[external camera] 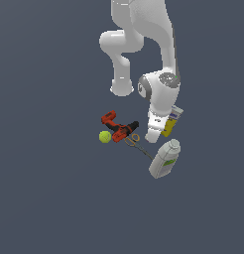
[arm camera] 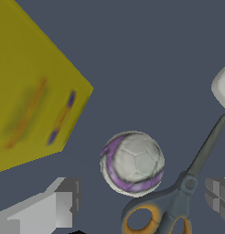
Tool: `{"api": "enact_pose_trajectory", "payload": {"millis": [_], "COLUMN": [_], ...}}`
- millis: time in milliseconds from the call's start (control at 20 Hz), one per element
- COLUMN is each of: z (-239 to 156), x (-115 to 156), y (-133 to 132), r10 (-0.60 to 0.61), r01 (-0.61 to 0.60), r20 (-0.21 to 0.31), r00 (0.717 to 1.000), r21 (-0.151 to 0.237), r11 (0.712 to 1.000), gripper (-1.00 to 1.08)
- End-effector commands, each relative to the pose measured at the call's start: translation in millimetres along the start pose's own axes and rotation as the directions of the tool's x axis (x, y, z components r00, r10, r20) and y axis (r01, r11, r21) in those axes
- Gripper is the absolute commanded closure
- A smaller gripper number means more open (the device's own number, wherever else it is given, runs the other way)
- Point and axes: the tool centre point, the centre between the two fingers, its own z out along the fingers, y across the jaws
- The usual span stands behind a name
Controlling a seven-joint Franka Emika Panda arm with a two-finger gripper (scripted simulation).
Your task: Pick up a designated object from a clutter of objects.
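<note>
I'm seeing my gripper (arm camera: 137, 210) spread wide, straddling the small white ball (arm camera: 132, 163), scissors (arm camera: 178, 201) touching it at four o'clock, bare floor toward the yellow box (arm camera: 32, 87).

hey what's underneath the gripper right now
In the wrist view, the small white ball with purple markings lies below the gripper, between its fingers, with the scissors beside it. In the exterior view the arm covers the ball.
</note>
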Motion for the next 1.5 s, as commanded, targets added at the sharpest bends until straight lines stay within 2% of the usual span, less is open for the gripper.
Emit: {"api": "enact_pose_trajectory", "payload": {"millis": [0,450,750,800,1450], "z": [3.5,38.8,48.3,48.3,45.6], "x": [-0.2,-0.2,-0.5,-0.5,-0.9], "y": [-0.2,-1.6,-1.4,-1.4,-0.9], "r10": [0.000,-0.005,-0.006,-0.006,-0.005], "r01": [0.000,0.005,0.006,0.006,0.005], "r20": [0.000,0.000,0.000,0.000,-0.001], "r00": [1.000,1.000,1.000,1.000,1.000], "r21": [0.000,0.001,0.001,0.001,-0.001], "r11": [1.000,1.000,1.000,1.000,1.000], "gripper": [-0.92,-0.92,-0.92,1.08,1.08]}}
